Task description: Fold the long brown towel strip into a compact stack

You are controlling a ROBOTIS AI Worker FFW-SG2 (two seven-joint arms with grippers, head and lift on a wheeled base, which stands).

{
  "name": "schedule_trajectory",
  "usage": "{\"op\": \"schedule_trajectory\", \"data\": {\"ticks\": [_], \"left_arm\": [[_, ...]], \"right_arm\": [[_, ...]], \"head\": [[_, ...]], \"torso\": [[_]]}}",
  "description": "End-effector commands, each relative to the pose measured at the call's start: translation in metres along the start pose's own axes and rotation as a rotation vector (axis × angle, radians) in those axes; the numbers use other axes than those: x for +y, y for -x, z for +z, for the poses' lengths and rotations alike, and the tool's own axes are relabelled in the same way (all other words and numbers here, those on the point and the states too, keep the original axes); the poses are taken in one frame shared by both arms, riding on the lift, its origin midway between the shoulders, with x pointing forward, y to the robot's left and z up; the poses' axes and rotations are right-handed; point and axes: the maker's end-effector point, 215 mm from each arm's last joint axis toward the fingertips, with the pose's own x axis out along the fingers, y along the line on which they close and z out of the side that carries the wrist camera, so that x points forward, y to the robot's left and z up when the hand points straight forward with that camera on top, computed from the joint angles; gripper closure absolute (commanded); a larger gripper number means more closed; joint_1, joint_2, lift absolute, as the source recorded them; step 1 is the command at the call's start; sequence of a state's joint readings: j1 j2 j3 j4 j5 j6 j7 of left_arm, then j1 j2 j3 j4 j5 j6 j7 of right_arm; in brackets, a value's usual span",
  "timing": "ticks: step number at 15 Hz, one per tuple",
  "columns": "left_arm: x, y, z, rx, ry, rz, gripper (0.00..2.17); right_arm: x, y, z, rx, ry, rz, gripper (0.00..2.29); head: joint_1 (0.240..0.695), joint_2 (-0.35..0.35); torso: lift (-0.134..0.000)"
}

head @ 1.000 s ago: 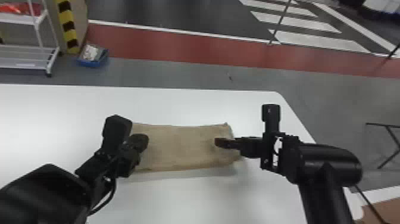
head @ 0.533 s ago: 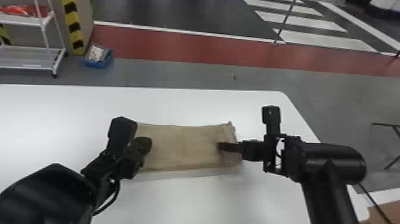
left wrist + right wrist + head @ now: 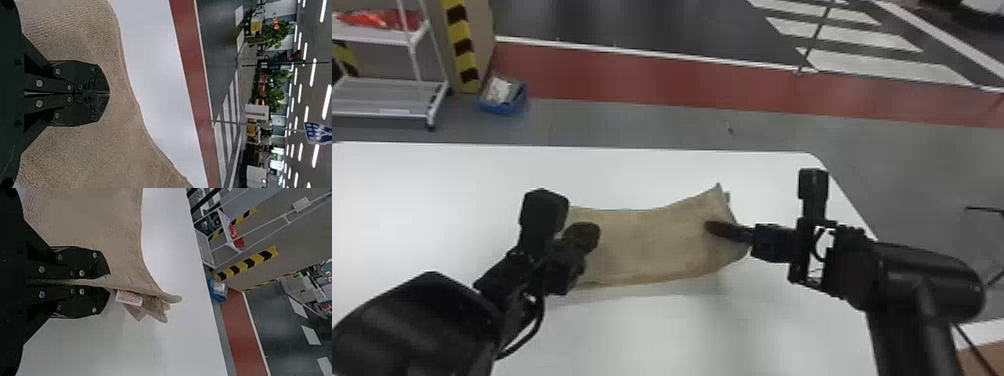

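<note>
In the head view, my left gripper [image 3: 588,236] is over the left end of the folded brown towel [image 3: 652,245]. The left wrist view has my left gripper [image 3: 109,94] with its fingers pressed together and towel [image 3: 82,152] on both sides; no cloth can be seen between them. At the towel's right end is my right gripper [image 3: 714,228], holding that end raised off the table. From the right wrist, the gripper [image 3: 107,282] is shut on the towel's end edge, where layers and a white label [image 3: 129,298] hang out past the fingertips.
The white table [image 3: 652,335] extends around the towel, its right edge just beyond my right gripper. Past the far edge, on the floor, are a blue bin [image 3: 504,102] and a white rack [image 3: 387,97] at the left.
My right gripper has closed on the towel's right end and risen slightly, so that end now curves upward where it lay flat before. My left gripper has stayed about where it was.
</note>
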State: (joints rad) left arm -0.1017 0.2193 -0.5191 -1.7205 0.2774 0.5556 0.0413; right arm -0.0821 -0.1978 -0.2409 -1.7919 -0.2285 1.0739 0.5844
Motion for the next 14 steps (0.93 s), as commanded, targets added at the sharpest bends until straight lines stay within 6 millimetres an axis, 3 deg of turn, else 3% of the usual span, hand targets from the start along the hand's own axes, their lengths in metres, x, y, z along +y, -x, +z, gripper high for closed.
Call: {"op": "schedule_trajectory", "data": {"ticks": [1,5,7,10,14], "left_arm": [[-0.009,0.01,0.031,-0.06,0.013,-0.02,1.82],[0.001,0.013,0.03,-0.056,0.018,-0.016,1.82],[0.0,0.008,0.011,-0.021,-0.005,-0.014,1.82],[-0.002,-0.001,-0.013,0.026,-0.051,-0.02,1.82],[-0.006,-0.003,-0.016,0.034,-0.064,-0.028,1.82]], "right_arm": [[-0.01,0.008,0.006,-0.023,-0.019,-0.012,1.66],[-0.024,0.018,0.01,-0.038,-0.027,-0.033,1.66],[-0.026,0.023,0.008,-0.033,-0.056,-0.027,1.66],[-0.007,0.031,0.019,-0.039,-0.057,0.007,1.66],[0.033,0.041,0.032,-0.035,-0.047,0.067,1.66]], "head": [[0.695,-0.257],[0.695,-0.285],[0.695,-0.289],[0.695,-0.292],[0.695,-0.284]], "torso": [[-0.125],[-0.125],[-0.125],[-0.125],[-0.125]]}}
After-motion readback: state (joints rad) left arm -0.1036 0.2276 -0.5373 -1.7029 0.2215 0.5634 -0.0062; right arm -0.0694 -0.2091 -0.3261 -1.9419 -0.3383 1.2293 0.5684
